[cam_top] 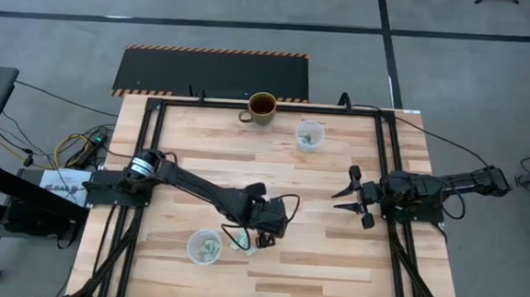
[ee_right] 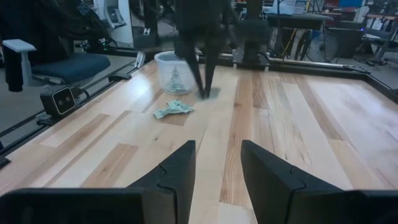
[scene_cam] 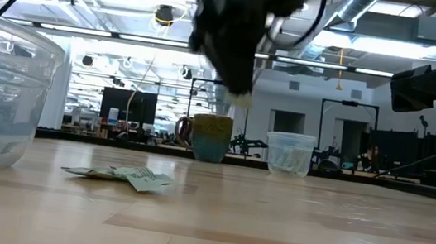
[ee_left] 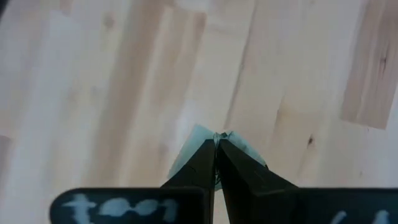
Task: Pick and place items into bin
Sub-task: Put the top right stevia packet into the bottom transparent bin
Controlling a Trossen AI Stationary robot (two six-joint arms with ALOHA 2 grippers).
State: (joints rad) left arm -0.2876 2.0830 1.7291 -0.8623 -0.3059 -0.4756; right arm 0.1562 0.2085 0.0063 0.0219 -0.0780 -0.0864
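Note:
My left gripper (cam_top: pixel 260 235) hangs over the table's middle, near side, shut on one pale mint-green wrapped piece (ee_left: pixel 198 138). In the low view this piece (scene_cam: pixel 241 98) sits well above the wood. Two or three more mint pieces (cam_top: pixel 242 245) lie flat on the table just beside it, seen again in the low view (scene_cam: pixel 124 175). A clear plastic cup (cam_top: pixel 204 246) with mint pieces inside stands to their left. My right gripper (cam_top: pixel 347 196) waits open at the table's right side, touching nothing. My left gripper pinches the mint piece between its two fingertips (ee_left: pixel 208 152), coming from above and pointing down. A crinkled edge of the wrapper (ee_left: pixel 222 135) pokes out past the tips and the rest spreads behind the fingers. The piece is lifted clear of the table.
A second clear cup (cam_top: pixel 309 136) holding mint pieces and a yellow-green mug (cam_top: pixel 262 108) stand near the far edge. Black frame rails (cam_top: pixel 386 165) run along the table's sides. Bare wood lies between the two arms (cam_top: pixel 316 225).

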